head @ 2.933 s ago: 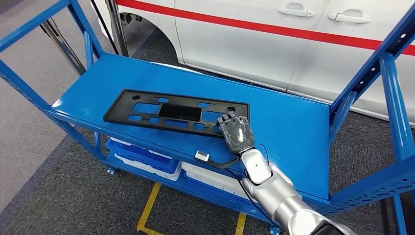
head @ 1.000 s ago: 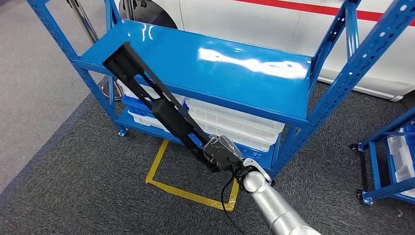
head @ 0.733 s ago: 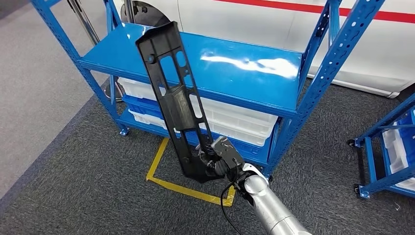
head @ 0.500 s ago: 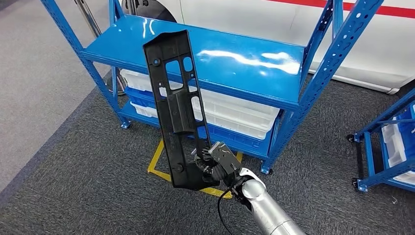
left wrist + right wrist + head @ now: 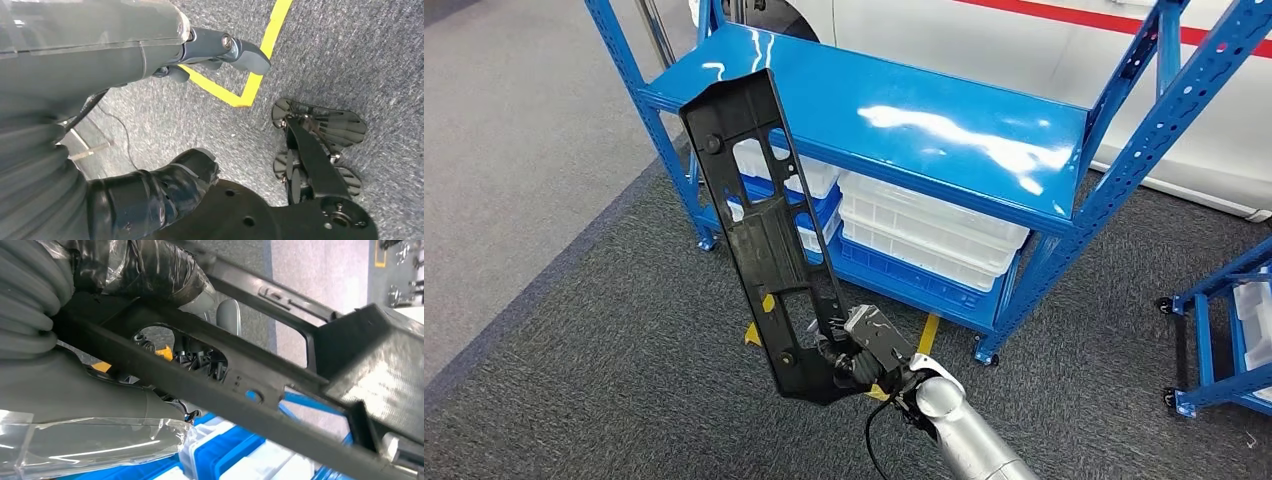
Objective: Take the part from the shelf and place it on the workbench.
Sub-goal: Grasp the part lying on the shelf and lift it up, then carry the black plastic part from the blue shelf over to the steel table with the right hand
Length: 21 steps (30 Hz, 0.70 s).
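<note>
Fingers: the dark fingers (image 5: 150, 270) of the right hand (image 5: 864, 352) are closed around the lower end of the long black plastic panel with rectangular cut-outs (image 5: 759, 235), one bar of its frame pinched between them and the grey thumb.
Part: the panel is off the shelf and in the air, rising from the fingers up and to the robot's left, its far end standing in front of the blue metal shelf (image 5: 984, 150).
Grip advice: the hold is at one extreme end, so the long free length will lever against the fingers; I judge slow, smooth arm motion and a firm clamp are needed, as a quick swing could twist the panel out.
Clearance: beyond the panel's far end lie the shelf edge and its blue perforated upright (image 5: 649, 115); keep that end away from them while turning toward the worktop, which no view shows.
Placing: lower the free end first, or the panel flat, before releasing.
Right arm: the silver forearm (image 5: 969, 440) comes in from below, the wrist bent so the hand points up and leftward.
Left hand: the left hand (image 5: 200, 50) hangs over grey carpet with yellow floor tape (image 5: 257, 75), holding nothing, fingers apart.
Below the shelf: white and blue plastic trays (image 5: 929, 240) sit stacked on the lower level.
</note>
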Each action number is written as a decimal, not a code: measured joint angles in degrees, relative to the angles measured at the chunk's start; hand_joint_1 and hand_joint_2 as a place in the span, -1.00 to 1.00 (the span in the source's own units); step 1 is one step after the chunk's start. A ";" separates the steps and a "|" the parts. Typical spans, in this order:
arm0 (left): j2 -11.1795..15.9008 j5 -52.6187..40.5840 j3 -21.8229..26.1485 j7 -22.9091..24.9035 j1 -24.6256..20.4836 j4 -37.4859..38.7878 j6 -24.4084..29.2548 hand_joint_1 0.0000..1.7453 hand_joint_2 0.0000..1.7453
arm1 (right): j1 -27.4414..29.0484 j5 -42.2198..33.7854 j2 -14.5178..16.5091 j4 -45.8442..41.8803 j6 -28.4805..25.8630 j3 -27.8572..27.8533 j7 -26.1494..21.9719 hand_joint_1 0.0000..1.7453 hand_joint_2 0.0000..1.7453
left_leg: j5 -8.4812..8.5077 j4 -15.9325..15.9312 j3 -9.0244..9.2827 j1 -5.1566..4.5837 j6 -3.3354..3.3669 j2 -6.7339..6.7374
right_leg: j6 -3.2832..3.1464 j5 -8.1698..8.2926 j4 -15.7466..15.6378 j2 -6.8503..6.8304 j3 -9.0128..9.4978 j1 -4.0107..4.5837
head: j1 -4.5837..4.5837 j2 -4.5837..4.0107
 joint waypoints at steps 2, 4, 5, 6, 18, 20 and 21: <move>-0.08 0.01 -0.03 -0.06 0.01 0.00 0.00 -1.00 1.00 | 0.01 0.39 -0.21 -0.30 -0.06 0.08 -0.35 1.00 1.00 | 0.27 0.02 -0.59 0.26 -0.70 -0.88 | -0.33 -0.18 -1.19 -0.19 0.26 0.19 | 0.05 0.00; 0.00 0.04 -0.04 -0.10 0.14 0.00 0.02 -1.00 1.00 | 0.00 1.55 -0.33 -0.88 -0.49 0.35 -0.97 1.00 1.00 | -0.09 0.34 -1.05 0.23 -1.32 -0.56 | -0.59 -0.03 -2.16 -1.34 0.66 -0.23 | 0.07 0.00; 0.02 0.05 -0.05 -0.11 0.13 0.00 0.02 -1.00 1.00 | -0.02 2.27 -0.39 -1.25 -0.79 0.56 -1.40 1.00 1.00 | -0.87 1.44 -1.60 0.13 -1.60 0.29 | -0.72 0.13 -2.67 -1.94 0.93 -0.49 | -0.03 0.00; 0.05 0.06 -0.06 -0.13 0.09 0.00 0.02 -1.00 1.00 | -0.02 2.93 -0.45 -1.64 -1.05 0.80 -1.85 1.00 1.00 | -2.27 3.89 -2.77 0.11 -1.89 1.40 | -0.84 0.24 -3.05 -2.60 1.18 -0.70 | -0.11 0.00; -0.06 0.57 -0.16 -0.35 0.07 0.00 -0.11 -1.00 1.00 | 1.53 5.56 -1.55 -8.15 -0.87 3.03 -4.46 1.00 1.00 | 1.28 0.23 -1.85 0.47 -1.86 5.07 | 1.42 -0.87 -2.02 -8.55 1.42 -0.52 | -0.33 0.00; -0.06 0.74 -0.16 -0.38 0.07 0.00 -0.13 -1.00 1.00 | 1.77 5.55 -1.61 -9.26 -0.56 3.28 -4.61 1.00 1.00 | 1.65 -0.11 -1.86 0.56 -1.00 4.26 | 1.95 -2.26 -0.60 -7.42 0.97 -0.76 | -0.32 0.00; -0.06 0.77 -0.16 -0.38 0.01 0.00 -0.15 -1.00 1.00 | 1.89 5.51 -1.68 -9.73 -0.42 3.39 -4.72 1.00 1.00 | 1.85 -0.27 -1.87 0.63 -0.59 3.87 | 2.07 -3.87 1.65 -6.30 0.04 -0.88 | -0.31 0.00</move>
